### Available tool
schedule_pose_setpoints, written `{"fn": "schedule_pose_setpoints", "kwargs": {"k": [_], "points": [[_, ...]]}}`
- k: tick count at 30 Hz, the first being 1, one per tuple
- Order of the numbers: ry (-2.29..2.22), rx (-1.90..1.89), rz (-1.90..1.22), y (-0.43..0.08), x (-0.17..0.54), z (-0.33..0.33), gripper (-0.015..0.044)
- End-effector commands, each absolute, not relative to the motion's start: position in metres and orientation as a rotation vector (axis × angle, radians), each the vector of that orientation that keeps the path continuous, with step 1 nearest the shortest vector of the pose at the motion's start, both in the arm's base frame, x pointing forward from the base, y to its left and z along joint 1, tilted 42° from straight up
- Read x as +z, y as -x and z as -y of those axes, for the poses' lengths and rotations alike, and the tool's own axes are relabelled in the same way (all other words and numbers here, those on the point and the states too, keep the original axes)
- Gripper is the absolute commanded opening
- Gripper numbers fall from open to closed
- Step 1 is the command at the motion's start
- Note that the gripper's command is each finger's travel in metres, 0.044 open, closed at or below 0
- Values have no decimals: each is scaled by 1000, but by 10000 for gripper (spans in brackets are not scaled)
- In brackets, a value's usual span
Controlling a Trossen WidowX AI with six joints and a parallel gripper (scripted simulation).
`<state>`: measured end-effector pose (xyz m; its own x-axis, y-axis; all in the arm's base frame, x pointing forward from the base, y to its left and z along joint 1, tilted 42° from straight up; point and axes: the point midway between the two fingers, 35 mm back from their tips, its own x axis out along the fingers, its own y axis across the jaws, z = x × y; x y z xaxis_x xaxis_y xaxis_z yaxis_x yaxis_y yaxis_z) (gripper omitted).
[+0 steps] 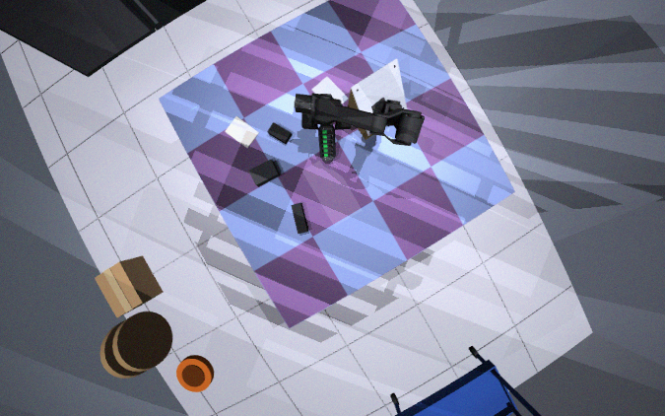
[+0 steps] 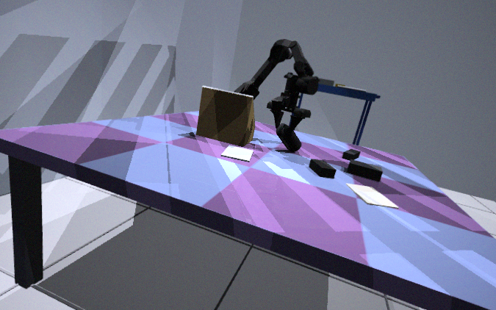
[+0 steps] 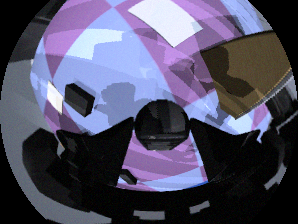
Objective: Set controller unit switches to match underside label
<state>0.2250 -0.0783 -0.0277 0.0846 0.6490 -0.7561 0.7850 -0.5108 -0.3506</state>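
Controller unit, dark grey and elongated with rounded ends (image 1: 327, 147) (image 2: 289, 138) (image 3: 162, 125), seen with its long body tilted steeply above the checkered purple-and-blue table (image 1: 407, 233) (image 2: 257, 215). I have the black parallel-jaw gripper (image 1: 326, 127) (image 2: 284, 126) (image 3: 162, 120) closed on its upper end, one finger on each side. Green ends form a row on the unit's upward face in the top view (individual switch settings are too small for me to tell); the label cannot be read.

Top view, around the unit: to the far right, a wedge-shaped wooden block with a white face (image 1: 380, 82) (image 2: 224, 115) (image 3: 250, 70), partly beneath the jointed black arm (image 1: 355, 116) (image 2: 267, 71); just beside that block, a flat white square plate (image 1: 326, 88) (image 2: 237, 153) (image 3: 167, 20). To the left lie a small black rectangular block (image 1: 280, 132) (image 2: 322, 168) (image 3: 79, 99) and, farther left, a thin cream-coloured plate (image 1: 241, 131) (image 2: 372, 195) (image 3: 56, 97). Toward the near left rest a broader dark rectangular block (image 1: 265, 172) (image 2: 364, 170) and, nearer still, a narrow black block (image 1: 299, 218) (image 2: 351, 154) (image 3: 128, 176).
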Motion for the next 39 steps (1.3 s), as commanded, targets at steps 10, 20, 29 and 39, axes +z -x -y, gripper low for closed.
{"fn": "schedule_pose_setpoints", "kwargs": {"k": [10,20,29,39], "points": [[-2198,-1399,-1492,-219,-38,73,338],[-2198,-1399,-1492,-216,-45,72,338],[-2198,-1399,-1492,-214,-51,71,338],[-2198,-1399,-1492,-212,-59,69,338]]}}
